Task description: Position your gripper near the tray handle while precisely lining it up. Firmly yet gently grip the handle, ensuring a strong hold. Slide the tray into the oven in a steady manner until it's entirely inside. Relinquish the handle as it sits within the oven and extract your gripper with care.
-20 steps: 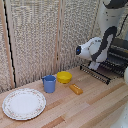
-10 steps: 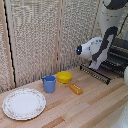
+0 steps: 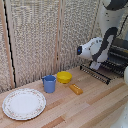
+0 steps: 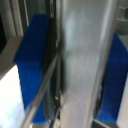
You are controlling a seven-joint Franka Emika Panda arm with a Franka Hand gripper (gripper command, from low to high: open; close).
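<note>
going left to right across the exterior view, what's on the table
plate → blue cup → yellow bowl → small orange block → tray with the hand at it → oven at the exterior view's right edge

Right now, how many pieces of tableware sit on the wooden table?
3. A round patterned plate at the exterior view's left, a blue cup behind it to the right, and a yellow bowl beside the cup. Others could be hidden behind the arm.
</note>
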